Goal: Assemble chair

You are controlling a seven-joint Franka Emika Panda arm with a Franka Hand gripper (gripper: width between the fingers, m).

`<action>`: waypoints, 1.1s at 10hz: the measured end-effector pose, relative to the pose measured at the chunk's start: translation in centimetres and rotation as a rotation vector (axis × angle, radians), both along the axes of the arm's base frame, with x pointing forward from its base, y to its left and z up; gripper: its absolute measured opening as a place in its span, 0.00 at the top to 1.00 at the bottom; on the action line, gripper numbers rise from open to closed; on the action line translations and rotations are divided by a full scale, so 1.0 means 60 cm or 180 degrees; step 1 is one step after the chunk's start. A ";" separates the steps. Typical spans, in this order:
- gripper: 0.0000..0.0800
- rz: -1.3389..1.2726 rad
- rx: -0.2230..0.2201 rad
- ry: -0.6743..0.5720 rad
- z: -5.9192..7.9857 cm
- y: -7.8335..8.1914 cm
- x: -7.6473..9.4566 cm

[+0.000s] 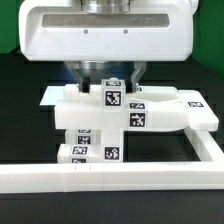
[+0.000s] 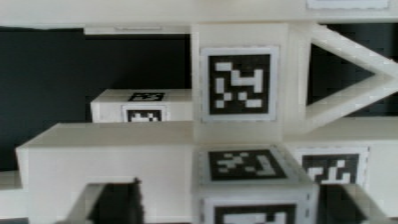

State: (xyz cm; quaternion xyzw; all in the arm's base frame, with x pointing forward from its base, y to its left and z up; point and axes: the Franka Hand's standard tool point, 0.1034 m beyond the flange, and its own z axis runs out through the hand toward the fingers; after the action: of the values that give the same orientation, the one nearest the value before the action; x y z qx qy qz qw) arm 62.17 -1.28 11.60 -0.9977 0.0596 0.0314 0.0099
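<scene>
The gripper (image 1: 104, 80) is hanging directly over the chair (image 1: 125, 115), its fingers reaching down on either side of the tagged upright post, straddling it but not yet pinching it. The chair pieces are sitting clustered just behind the long white L-shaped rail (image 1: 110, 175), pressed close against it. The X-braced panel (image 2: 338, 80) is lying flat beside the post (image 2: 240, 80), whose long axis is running vertically, straight below the gripper.
</scene>
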 end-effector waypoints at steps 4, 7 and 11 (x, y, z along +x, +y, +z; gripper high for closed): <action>0.64 -0.0589 -0.0036 -0.0017 0.000 -0.006 0.002; 0.64 -0.1284 -0.0071 -0.0022 0.001 -0.009 0.004; 0.55 -0.1816 -0.0105 -0.0011 0.001 -0.012 0.004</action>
State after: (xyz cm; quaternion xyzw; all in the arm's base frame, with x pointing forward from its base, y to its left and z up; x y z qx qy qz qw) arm 62.41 -1.97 11.64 -0.9407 0.3384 0.0246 0.0021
